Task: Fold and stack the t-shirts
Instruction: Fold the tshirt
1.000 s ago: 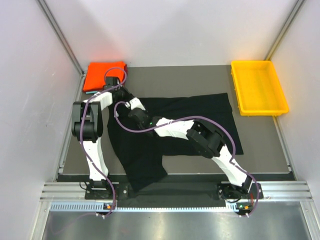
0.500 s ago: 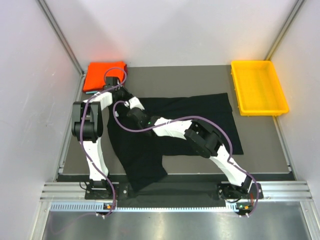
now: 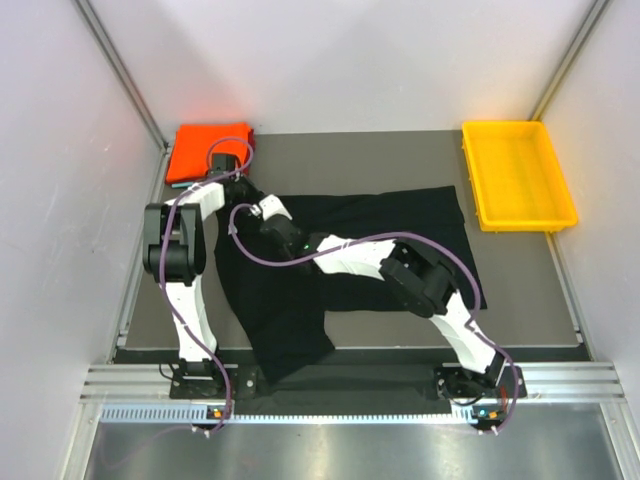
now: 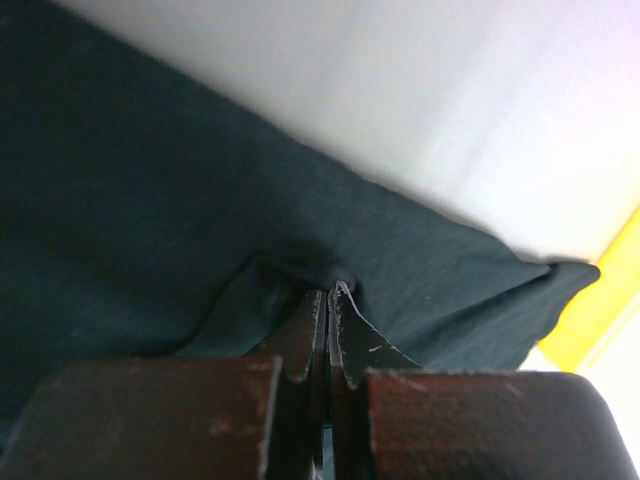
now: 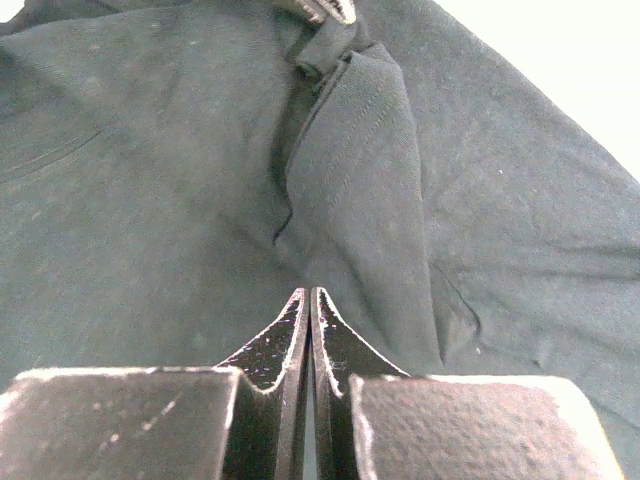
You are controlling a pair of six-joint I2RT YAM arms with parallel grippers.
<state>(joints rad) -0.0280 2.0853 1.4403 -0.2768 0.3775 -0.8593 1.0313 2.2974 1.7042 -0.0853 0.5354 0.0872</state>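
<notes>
The black t-shirt (image 3: 400, 215) lies spread on the grey mat, with one part hanging toward the near edge. My left gripper (image 3: 258, 212) is at the shirt's far left part, shut on a puckered fold of the black cloth (image 4: 150, 200). My right gripper (image 3: 280, 235) reaches across the shirt and sits just beside the left one. Its jaws are shut, tips low over flat black cloth (image 5: 120, 200). The left fingertips (image 5: 320, 8) show at the top of the right wrist view, holding a folded flap. The folded orange-red shirt (image 3: 208, 148) lies at the back left, with a teal edge under it.
The yellow plastic tray (image 3: 520, 222) stands at the back right and shows as a yellow strip in the left wrist view (image 4: 610, 300). White walls close in the left, right and back. A metal rail runs along the near edge.
The right arm's elbow has shifted a little to the right while its gripper stays near the left one. The left arm has barely moved.
</notes>
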